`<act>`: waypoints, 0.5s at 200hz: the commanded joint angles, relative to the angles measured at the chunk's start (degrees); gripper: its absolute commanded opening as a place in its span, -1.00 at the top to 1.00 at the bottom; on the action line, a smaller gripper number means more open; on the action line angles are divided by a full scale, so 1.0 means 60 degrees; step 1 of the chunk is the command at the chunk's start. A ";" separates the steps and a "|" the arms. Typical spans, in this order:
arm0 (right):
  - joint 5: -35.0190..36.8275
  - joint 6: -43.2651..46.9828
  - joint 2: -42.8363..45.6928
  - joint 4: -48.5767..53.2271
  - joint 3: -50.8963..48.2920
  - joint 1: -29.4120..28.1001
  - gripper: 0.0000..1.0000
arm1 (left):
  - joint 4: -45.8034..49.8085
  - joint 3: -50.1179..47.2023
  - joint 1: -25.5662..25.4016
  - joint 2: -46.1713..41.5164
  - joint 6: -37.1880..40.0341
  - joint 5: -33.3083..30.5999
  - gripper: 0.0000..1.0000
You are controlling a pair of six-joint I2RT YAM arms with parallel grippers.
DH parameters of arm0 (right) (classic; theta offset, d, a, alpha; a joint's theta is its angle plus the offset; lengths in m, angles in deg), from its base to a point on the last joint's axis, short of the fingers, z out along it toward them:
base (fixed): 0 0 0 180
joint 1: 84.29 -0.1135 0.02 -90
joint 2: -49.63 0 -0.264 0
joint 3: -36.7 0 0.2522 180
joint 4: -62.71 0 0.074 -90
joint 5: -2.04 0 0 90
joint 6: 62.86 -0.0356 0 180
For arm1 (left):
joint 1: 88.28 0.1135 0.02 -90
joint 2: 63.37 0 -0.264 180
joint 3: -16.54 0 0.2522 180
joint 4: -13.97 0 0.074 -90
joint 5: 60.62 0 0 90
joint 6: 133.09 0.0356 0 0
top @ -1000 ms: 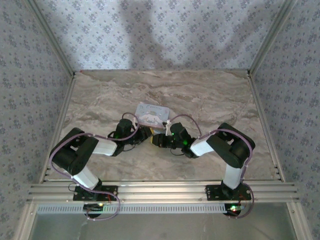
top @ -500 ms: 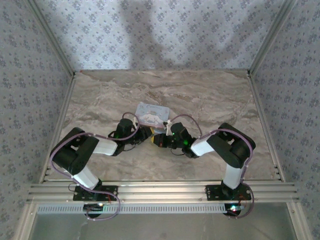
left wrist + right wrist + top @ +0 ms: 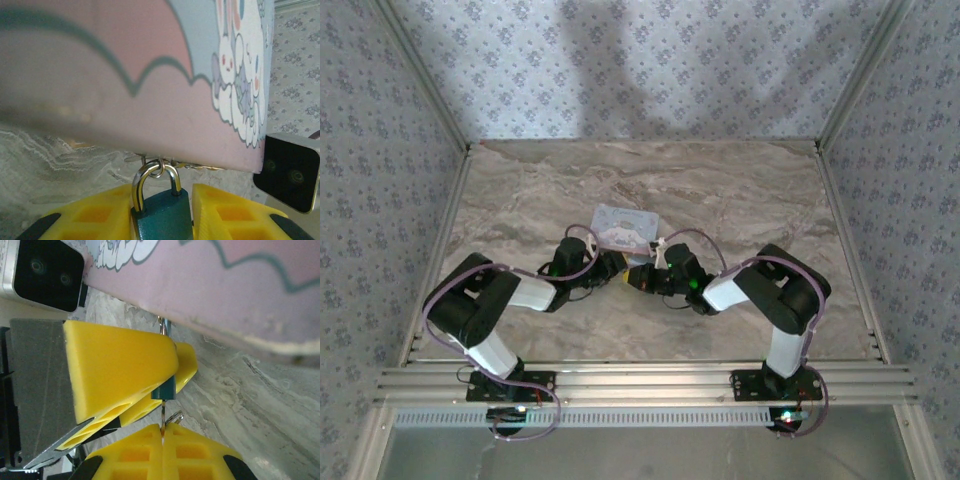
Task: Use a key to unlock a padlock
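The left claw (image 3: 613, 267) and the right claw (image 3: 638, 276) are reaching inward and meeting tip to tip near the middle of the marbled worktop (image 3: 750, 200). A pale blue tin (image 3: 625, 227) is lying just beyond them, on the side toward the far edge.

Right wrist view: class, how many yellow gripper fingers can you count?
4. Two at the bottom edge belong to the right gripper, closed on the key; two above belong to the left gripper, clamping the padlock.
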 commanded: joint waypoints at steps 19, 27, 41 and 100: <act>-0.0279 -0.0563 -0.0397 -0.0645 -0.0155 0.0102 1.00 | -0.0597 0.0069 -0.0064 0.0546 -0.0835 0.0592 0.40; -0.0293 -0.0590 -0.0402 -0.0646 -0.0164 0.0112 1.00 | -0.0697 0.0068 -0.0068 0.0606 -0.0894 0.0628 0.44; -0.0282 -0.0590 -0.0401 -0.0636 -0.0171 0.0129 1.00 | -0.0790 0.0069 -0.0064 0.0681 -0.0941 0.0644 0.53; -0.0188 -0.0550 -0.0317 -0.0712 -0.0365 0.0268 0.71 | -0.0793 0.0081 -0.0079 0.0697 -0.0942 0.0643 0.84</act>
